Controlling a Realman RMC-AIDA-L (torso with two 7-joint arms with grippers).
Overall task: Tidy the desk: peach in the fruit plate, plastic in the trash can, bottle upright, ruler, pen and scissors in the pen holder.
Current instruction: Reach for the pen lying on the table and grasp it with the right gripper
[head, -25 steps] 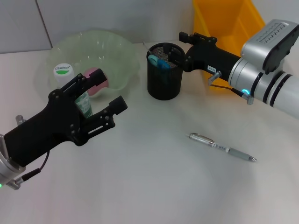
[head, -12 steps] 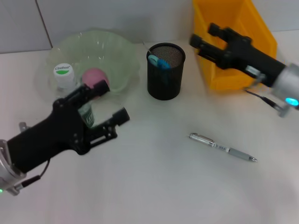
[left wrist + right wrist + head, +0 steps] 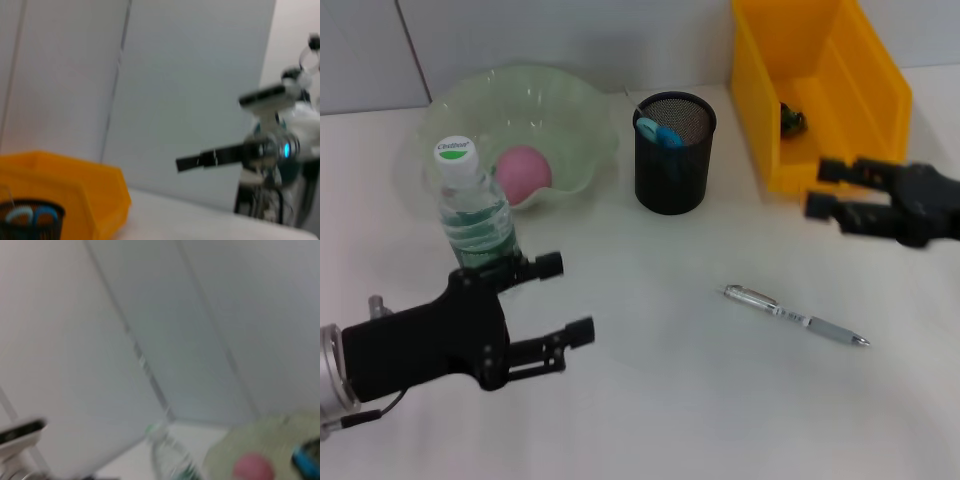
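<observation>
The bottle [image 3: 472, 205] stood upright near the left edge of the desk [image 3: 650, 400], white cap up, clear plastic with a green label band, just in front of the fruit plate [image 3: 570, 120]. The left gripper [image 3: 556, 297] sat just beside it on the near side, fingers spread wide and holding nothing; the upper finger looked close to the bottle's base, though contact could not be judged from the head view. Probably the open spread was there to leave the bottle standing undisturbed.

The peach [image 3: 523, 170] lay pink and round inside the pale green plate, toward the back left of the desk. The black mesh pen holder [image 3: 673, 152] stood near the back middle, with the blue handles of the scissors [image 3: 660, 133] showing above its rim (the ruler could not be made out). The yellow trash can [image 3: 820, 90] occupied the back right corner, with a small dark scrap, likely the plastic [image 3: 792, 120], inside it.

The pen [image 3: 796, 316] remained the one loose item: slim, silvery, lying flat and slanted on the right half of the desk, well apart from the holder. The right gripper [image 3: 823, 188] hovered near the right edge in front of the can, fingers parted and empty, plausibly placed to come down on the pen.
</observation>
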